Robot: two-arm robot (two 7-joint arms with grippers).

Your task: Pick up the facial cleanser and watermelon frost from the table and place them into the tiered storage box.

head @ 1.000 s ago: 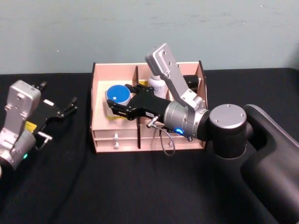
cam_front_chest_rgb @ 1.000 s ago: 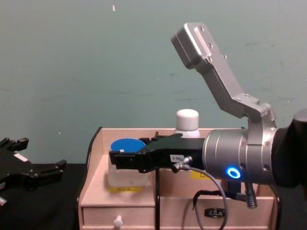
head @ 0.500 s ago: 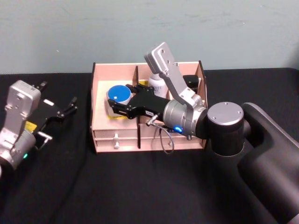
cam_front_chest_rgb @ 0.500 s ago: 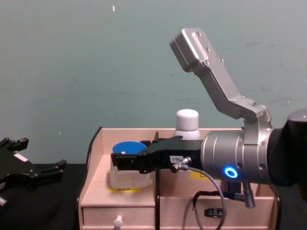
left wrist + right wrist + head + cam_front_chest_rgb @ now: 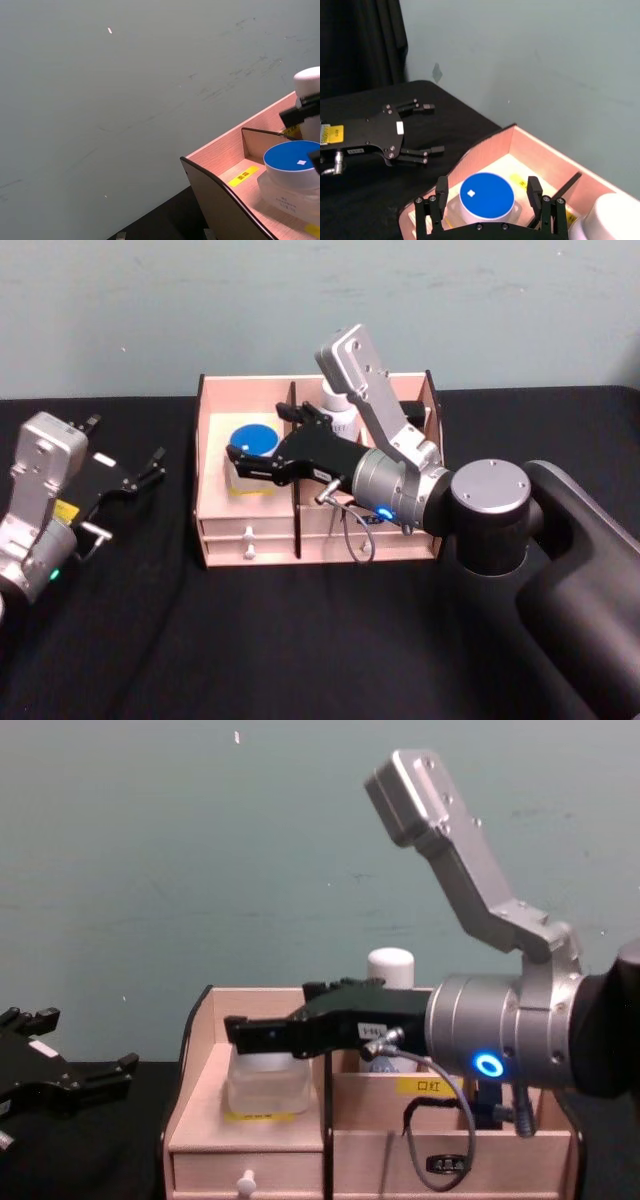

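The watermelon frost (image 5: 250, 443), a clear jar with a blue lid (image 5: 486, 195), stands in the left compartment of the tiered storage box (image 5: 215, 530). My right gripper (image 5: 258, 434) hovers open just above the jar, one finger (image 5: 441, 189) on each side of the lid without touching it. The facial cleanser (image 5: 390, 966) stands upright in the compartment behind, partly hidden by my right arm. Far left over the table, my left gripper (image 5: 125, 445) is parked open and holds nothing.
The box has drawers in front, with white knobs (image 5: 247, 546). A dark item (image 5: 410, 412) lies in its rear right compartment. Black cloth (image 5: 200, 640) covers the table, and a teal wall stands close behind.
My right gripper has risen from around the jar to just above it, and its wrist has tilted up. The jar stays in the left compartment. The left arm has not moved.
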